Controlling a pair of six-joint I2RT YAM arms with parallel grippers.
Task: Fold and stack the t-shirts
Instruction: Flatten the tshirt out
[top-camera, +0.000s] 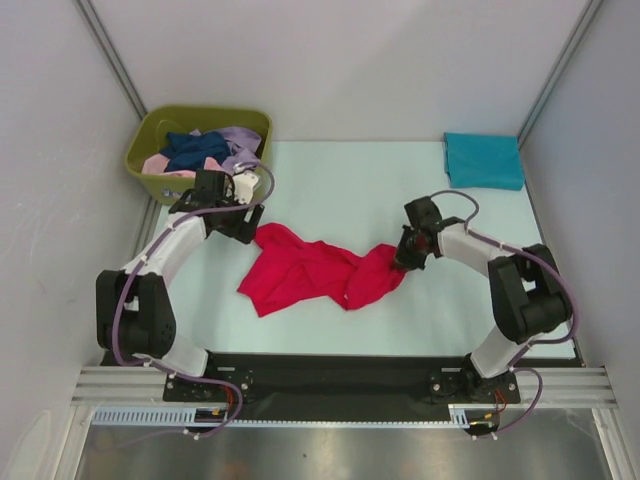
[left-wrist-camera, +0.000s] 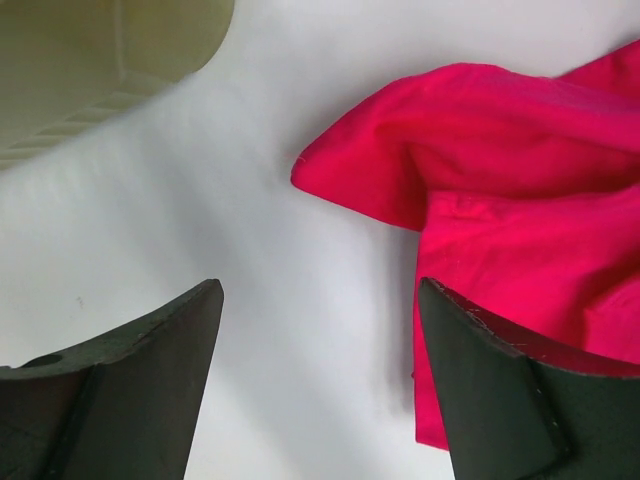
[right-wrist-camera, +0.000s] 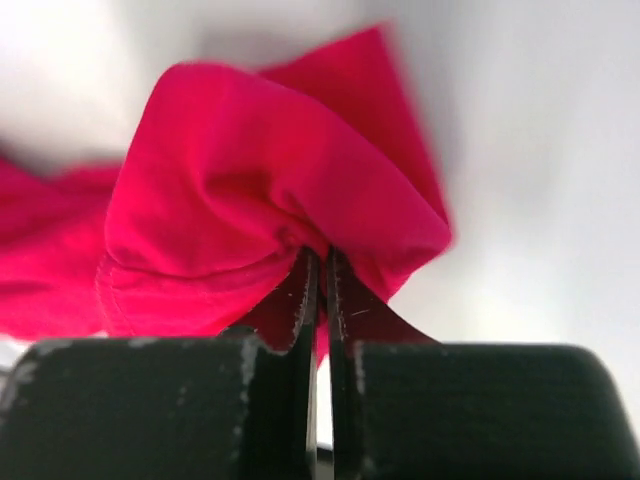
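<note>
A bright red t-shirt (top-camera: 315, 270) lies crumpled in the middle of the table. My right gripper (top-camera: 405, 255) is shut on its right end, and the cloth (right-wrist-camera: 260, 180) bunches up over the closed fingertips. My left gripper (top-camera: 240, 215) hangs open over the shirt's upper left corner. Between its two dark fingers (left-wrist-camera: 150, 390) is bare table, with the red cloth (left-wrist-camera: 520, 200) lying beside and under the right finger. A folded teal t-shirt (top-camera: 483, 158) rests at the back right. Navy, pink and lavender t-shirts (top-camera: 205, 150) are heaped in the bin.
The olive-green plastic bin (top-camera: 160, 125) stands at the back left, just behind my left gripper; its pale wall (left-wrist-camera: 100, 60) shows in the left wrist view. White panels wall the table on three sides.
</note>
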